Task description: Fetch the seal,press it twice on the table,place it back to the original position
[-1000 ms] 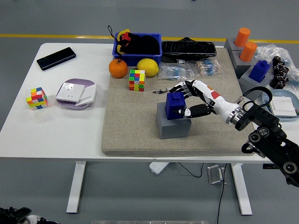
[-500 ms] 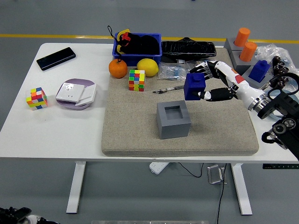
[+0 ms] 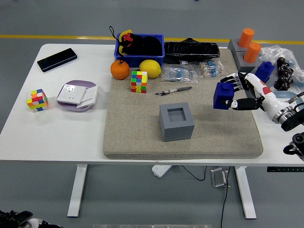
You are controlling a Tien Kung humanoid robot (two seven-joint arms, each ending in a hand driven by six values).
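Since lifting from the grey holder (image 3: 176,122), our right hand (image 3: 247,92) carries the blue seal (image 3: 223,96) rightward, fingers clamped around it, seeking clear mat (image 3: 137,133) for pressing.

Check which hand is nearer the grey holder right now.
Right. The right hand is to the right of the grey holder, above the mat, gripping the blue seal. The left hand is only partly in view, at the bottom left corner.

Bright even overhead light; soft shadows; sharp focus
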